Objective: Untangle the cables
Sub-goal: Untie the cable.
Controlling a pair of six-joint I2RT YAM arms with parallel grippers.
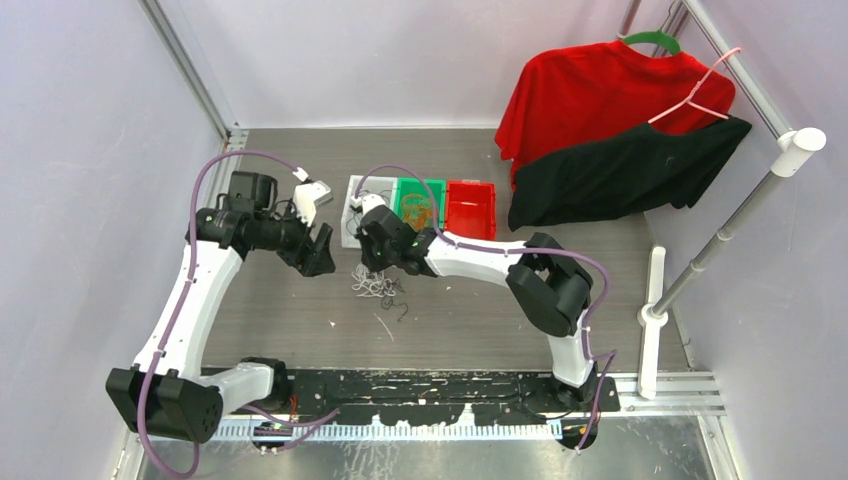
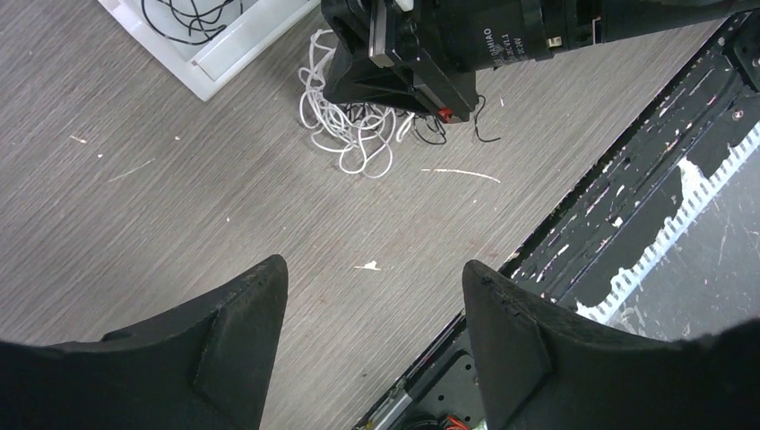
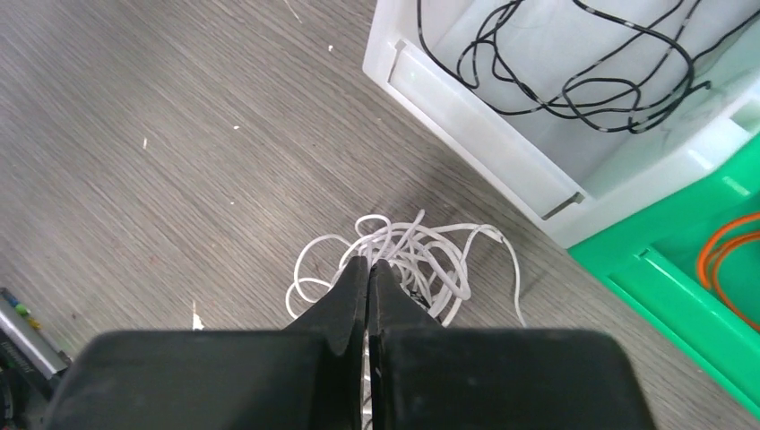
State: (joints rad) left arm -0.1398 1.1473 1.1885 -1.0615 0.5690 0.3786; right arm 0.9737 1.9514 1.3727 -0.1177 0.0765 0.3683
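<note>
The left gripper (image 1: 320,256) hovers with jaws apart and nothing between them, left of the cables (image 1: 378,287), a tangle of white and black cords on the table (image 1: 480,320). The right gripper (image 3: 368,266) stands over that tangle, fingers pressed together among the white loops; whether a strand is pinched cannot be told. Further right, a black cord (image 3: 587,85) lies in the white bin (image 3: 484,134), an orange cord (image 3: 708,260) in the green bin (image 3: 681,296).
</note>
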